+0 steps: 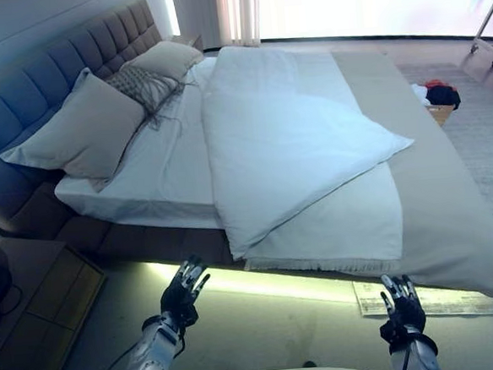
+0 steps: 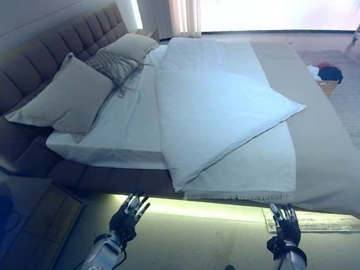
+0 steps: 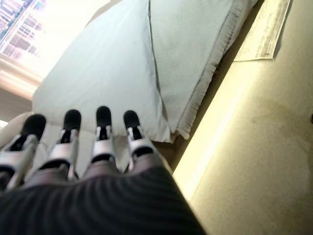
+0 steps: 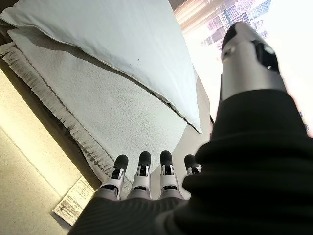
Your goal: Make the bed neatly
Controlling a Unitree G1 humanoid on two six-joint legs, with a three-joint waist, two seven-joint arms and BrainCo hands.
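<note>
A wide bed [image 1: 189, 206] with a tufted headboard [image 1: 60, 58] stands before me. A white duvet [image 1: 286, 140] lies folded back at an angle over a fringed white blanket [image 1: 351, 228] and a beige cover [image 1: 443, 213]. Two large pillows [image 1: 82, 129] and a patterned cushion [image 1: 142, 86] rest at the head. My left hand [image 1: 182, 295] hovers open above the floor near the bed's lit side edge, holding nothing. My right hand [image 1: 401, 305] is open too, just below the blanket's fringe; its wrist view shows straight fingers [image 4: 142, 169] and the duvet [image 4: 112, 44].
A wooden nightstand [image 1: 35, 310] stands at the lower left. A patterned rug [image 1: 432, 299] lies on the floor under the bed's overhang. A basket with dark and red items [image 1: 439, 99] sits beyond the bed on the right. A metal frame [image 1: 490, 32] stands at the far right.
</note>
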